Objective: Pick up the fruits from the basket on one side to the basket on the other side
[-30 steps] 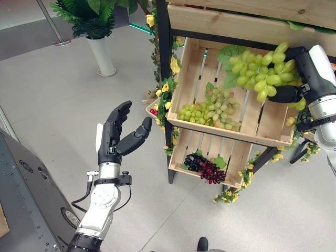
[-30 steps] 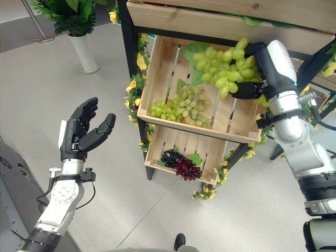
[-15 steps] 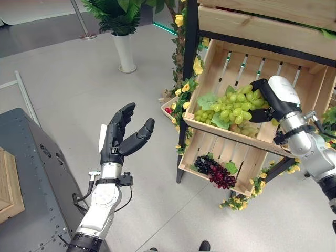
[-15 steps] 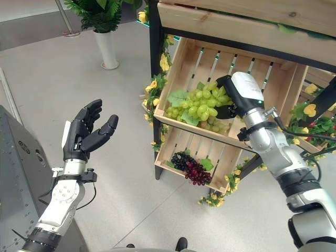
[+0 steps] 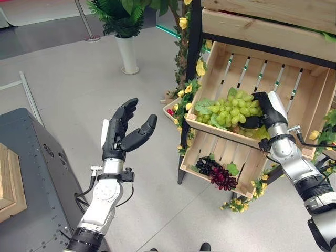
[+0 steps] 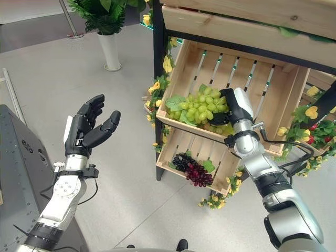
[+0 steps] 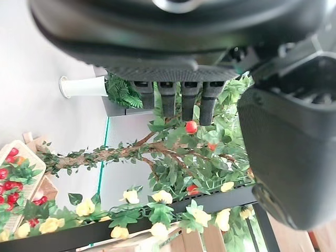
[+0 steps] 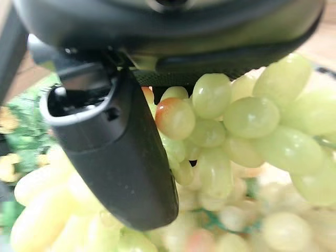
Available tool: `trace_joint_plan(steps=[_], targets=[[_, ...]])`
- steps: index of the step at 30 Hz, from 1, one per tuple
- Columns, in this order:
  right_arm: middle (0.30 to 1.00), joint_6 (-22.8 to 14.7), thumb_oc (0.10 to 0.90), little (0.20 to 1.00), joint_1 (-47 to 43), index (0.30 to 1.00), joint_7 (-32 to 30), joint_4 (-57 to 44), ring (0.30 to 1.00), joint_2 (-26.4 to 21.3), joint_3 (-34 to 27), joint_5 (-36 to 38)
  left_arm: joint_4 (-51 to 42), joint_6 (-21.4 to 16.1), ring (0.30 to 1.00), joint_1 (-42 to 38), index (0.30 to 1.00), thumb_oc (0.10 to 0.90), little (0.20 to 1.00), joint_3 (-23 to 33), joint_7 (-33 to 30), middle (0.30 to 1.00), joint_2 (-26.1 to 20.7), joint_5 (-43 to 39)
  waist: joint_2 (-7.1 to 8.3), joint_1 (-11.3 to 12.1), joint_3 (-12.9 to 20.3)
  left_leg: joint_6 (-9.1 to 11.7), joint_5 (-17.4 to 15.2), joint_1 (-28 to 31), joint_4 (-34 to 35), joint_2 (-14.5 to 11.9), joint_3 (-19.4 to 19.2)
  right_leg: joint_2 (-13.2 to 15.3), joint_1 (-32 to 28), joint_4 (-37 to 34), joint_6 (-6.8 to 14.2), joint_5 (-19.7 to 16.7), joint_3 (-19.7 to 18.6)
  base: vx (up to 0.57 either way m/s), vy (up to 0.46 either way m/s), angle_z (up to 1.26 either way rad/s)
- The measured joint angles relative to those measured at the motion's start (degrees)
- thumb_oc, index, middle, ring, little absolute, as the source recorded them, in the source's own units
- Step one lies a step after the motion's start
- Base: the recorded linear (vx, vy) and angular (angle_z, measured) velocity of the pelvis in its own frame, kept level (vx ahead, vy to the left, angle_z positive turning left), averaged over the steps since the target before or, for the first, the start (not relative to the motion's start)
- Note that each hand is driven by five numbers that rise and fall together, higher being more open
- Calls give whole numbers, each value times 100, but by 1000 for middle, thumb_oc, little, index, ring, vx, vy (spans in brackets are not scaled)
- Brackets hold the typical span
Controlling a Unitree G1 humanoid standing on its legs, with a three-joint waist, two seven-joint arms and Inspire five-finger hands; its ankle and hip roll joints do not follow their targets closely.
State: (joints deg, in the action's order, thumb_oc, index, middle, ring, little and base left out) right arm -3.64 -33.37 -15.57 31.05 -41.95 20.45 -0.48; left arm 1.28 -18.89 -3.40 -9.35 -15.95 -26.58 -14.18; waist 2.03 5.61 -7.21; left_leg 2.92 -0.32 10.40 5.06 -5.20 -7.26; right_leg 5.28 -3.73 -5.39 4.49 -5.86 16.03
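Left eye view: right hand (image 5: 265, 107) sits in the upper wooden crate (image 5: 310, 113), fingers curled around a bunch of green grapes (image 5: 231, 107). The bunch lies low at the crate's front lip, on or just above other green grapes there; whether it rests or hangs I cannot tell.
Left eye view, lower shelf: dark grapes (image 5: 215, 172) lie untouched in the lower crate (image 5: 191, 163), below the upper one.
Left eye view, other arm: left hand (image 5: 122, 134) is raised over bare floor, well apart from the stand, fingers relaxed and spread, holding nothing.
Right eye view: same arrangement. The green bunch shows between the right hand and the crate's front left corner. A potted plant (image 6: 107, 31) stands on the floor beyond.
Left wrist view: fingers (image 7: 182, 102) run straight with nothing between them and the thumb; foliage with yellow flowers (image 7: 157, 197) and small red fruit lies past them.
Right wrist view: thumb (image 8: 123, 157) presses against green grapes that crowd the palm, so the grip is closed on the bunch.
Progress: one green bunch is in hand at the upper crate. It is being delivered into that crate.
Remaining, as judged: the dark grapes below, and any loose green grapes, appear not yet handled; the transfer of the held bunch looks nearly done.
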Motion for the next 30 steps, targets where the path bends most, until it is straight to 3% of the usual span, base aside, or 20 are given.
trace_joint_plan(steps=[1, 2, 3, 12, 19, 22, 30], targets=[[429, 73, 486, 429, 0, 429, -28, 105, 429, 0, -5, 143, 1, 0, 900, 0, 900, 800, 900, -46, 10, 900, -5, -20, 0, 2, 0, 1, 4, -5, 0, 2, 12, 3, -2, 0, 0, 0, 7, 6, -15, 6], [794, 98, 729, 794, 0, 794, -50, 158, 794, 0, -14, 163, 2, 0, 900, 0, 900, 800, 900, -66, 21, 900, -11, -20, 0, 1, 0, 1, 6, -7, 0, 2, 16, 4, -2, 0, 0, 0, 10, 8, -17, 3], [900, 135, 800, 900, 1, 900, -66, 232, 900, 4, -37, 210, 4, 0, 900, 0, 900, 800, 900, -99, 25, 900, -26, -20, -2, -1, 1, 2, 8, -11, 1, 3, 19, 6, -2, 0, 0, 0, 13, 0, 0, 0], [900, 470, 800, 900, 2, 900, -65, 297, 900, 44, -199, 280, 12, 7, 900, 0, 900, 800, 900, -118, 67, 900, -107, -22, -16, -23, 14, 4, 12, -23, 0, 12, 29, 11, -2, 1, 3, -3, 18, 0, 0, 0], [900, 593, 800, 900, 2, 900, -29, 272, 900, -63, -200, -166, 23, 44, 900, 0, 900, 800, 900, -118, 87, 900, -123, -35, -13, -42, 17, -1, 8, -47, 1, 39, 29, 43, 5, 0, 20, -14, 15, 0, 0, 0], [900, 655, 800, 900, 1, 900, 235, 219, 900, -263, -198, -384, 23, 45, 900, 0, 900, 800, 900, -118, 130, 900, -125, -118, -10, -32, 19, -7, 7, -56, 1, 50, 29, 54, 15, 1, 26, -18, 15, 0, 0, 0], [900, 1556, 800, 900, -133, 900, 1439, -51, 900, -979, -108, -823, 21, 108, 900, 1, 900, 800, 900, -114, 148, 900, -186, -131, 72, -16, 46, -32, 13, -77, 1, 77, -4, 65, 78, 23, 48, -32, -18, -7, -5, -2]])
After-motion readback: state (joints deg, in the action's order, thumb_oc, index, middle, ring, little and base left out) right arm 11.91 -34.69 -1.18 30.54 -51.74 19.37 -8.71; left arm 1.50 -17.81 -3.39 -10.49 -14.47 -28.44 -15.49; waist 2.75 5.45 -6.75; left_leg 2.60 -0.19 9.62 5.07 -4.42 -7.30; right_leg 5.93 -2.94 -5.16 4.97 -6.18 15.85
